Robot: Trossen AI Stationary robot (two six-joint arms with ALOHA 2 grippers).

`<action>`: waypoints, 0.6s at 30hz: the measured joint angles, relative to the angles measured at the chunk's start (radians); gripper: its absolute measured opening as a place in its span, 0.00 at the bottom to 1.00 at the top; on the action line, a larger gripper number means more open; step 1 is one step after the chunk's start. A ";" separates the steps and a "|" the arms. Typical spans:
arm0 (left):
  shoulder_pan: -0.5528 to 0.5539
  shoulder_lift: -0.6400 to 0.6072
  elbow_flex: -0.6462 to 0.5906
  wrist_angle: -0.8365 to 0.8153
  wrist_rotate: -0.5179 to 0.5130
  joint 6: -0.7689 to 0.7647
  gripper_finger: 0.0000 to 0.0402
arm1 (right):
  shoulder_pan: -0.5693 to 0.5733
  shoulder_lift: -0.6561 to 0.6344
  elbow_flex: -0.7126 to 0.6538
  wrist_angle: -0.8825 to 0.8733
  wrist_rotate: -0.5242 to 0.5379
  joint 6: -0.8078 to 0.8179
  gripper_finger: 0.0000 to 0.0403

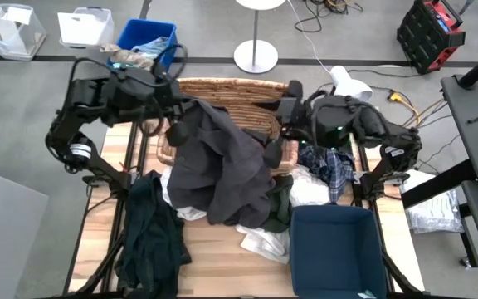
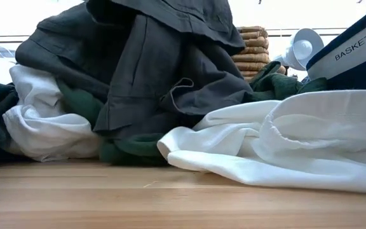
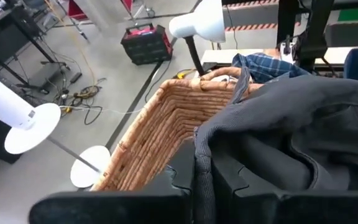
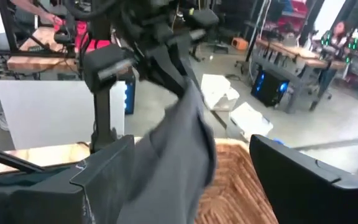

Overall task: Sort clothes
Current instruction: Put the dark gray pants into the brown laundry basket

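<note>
In the low view we see, nearest the lens, a white garment (image 2: 278, 143) spread over the table (image 2: 170, 197) at lower right; behind it the dark grey garment (image 2: 151, 70) drapes down from the top of the frame over a green one (image 2: 75, 102).

In the high view the dark grey garment (image 1: 218, 162) hangs at frame centre with its long axis running from upper left to lower right. Its upper corner lies at the left gripper (image 1: 175, 106), above the wicker basket (image 1: 231, 91). The left wrist view shows those 2 fingers pressed together with the cloth pinched between them.

The right gripper (image 1: 291, 104), upper right of centre, stands just beside the garment's right edge; its right wrist view shows the fingers spread wide, with cloth passing between them but unclamped. We judge the left arm alone carries the garment.
</note>
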 joint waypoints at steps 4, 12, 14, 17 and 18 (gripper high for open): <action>0.000 0.017 -0.001 0.027 0.043 0.000 0.00 | -0.016 0.037 0.000 0.003 -0.001 -0.004 0.80; 0.000 0.048 -0.001 0.082 0.085 0.011 0.00 | -0.057 0.095 -0.001 0.004 -0.043 0.032 0.82; 0.000 0.054 -0.001 0.093 0.087 0.012 0.00 | -0.071 0.110 -0.001 0.002 -0.075 0.056 0.82; 0.000 0.066 -0.001 0.106 0.136 0.017 0.00 | -0.094 0.126 -0.001 -0.006 -0.080 0.086 0.82; 0.000 0.068 -0.001 0.109 0.166 0.019 0.00 | -0.102 0.132 -0.001 -0.014 -0.079 0.093 0.81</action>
